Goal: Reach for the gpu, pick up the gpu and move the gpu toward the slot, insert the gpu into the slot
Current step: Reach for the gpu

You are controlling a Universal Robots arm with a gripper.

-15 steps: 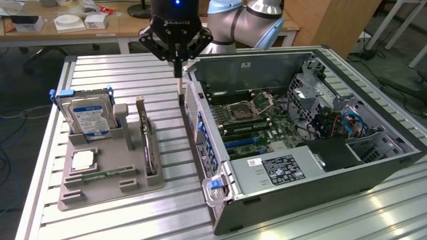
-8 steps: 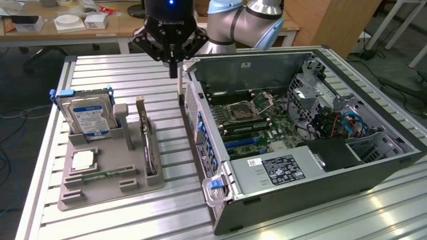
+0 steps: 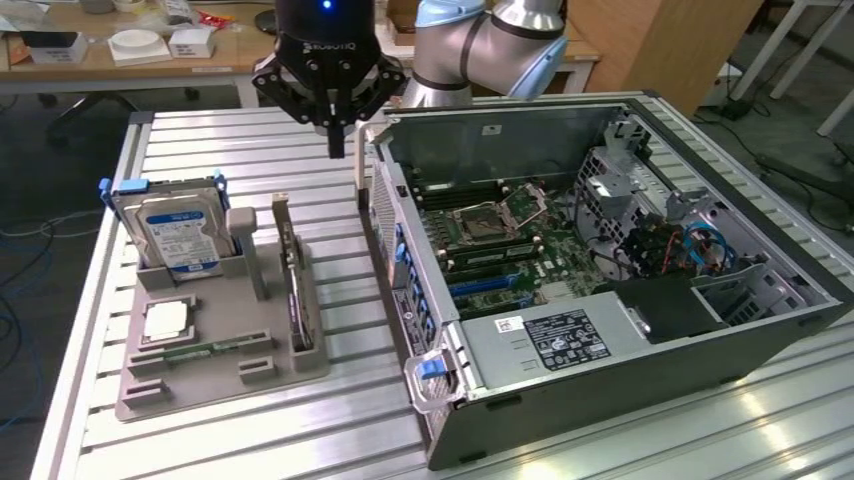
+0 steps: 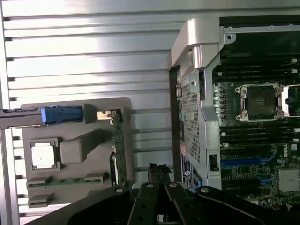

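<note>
In the exterior view, the black two-finger gripper [image 3: 335,148] hangs over the slatted aluminium table [image 3: 227,140], above the gap between the grey moulded parts tray [image 3: 187,388] and the open metal computer case [image 3: 507,135]. Its fingers are pressed together and hold nothing. The gpu [image 3: 296,290], a thin dark circuit card, stands on edge in a groove along the tray's edge that faces the case, well below and apart from the gripper. The slot [image 3: 487,285], a long blue plastic connector, lies on the green motherboard [image 3: 541,235] inside the case. In the wrist view, the gripper [image 4: 159,174] sits between tray [image 4: 70,104] and case [image 4: 197,42]. The gpu [image 4: 118,150] is seen edge-on just beside it, and the slot [image 4: 239,162] lies beyond the case wall. The step in hand looks like the reach. To do it well, the fingers should open first, line up across the card's thin edge and come down squarely at mid-length, clear of the end bracket and the tray's ribs. By count there is one gpu, one silver hard drive with a blue label [image 3: 174,232], one square processor chip [image 3: 167,320], one narrow green memory stick [image 3: 200,352], one tray and one case. There is one long blue slot, with what may be a shorter blue one near it.
</note>
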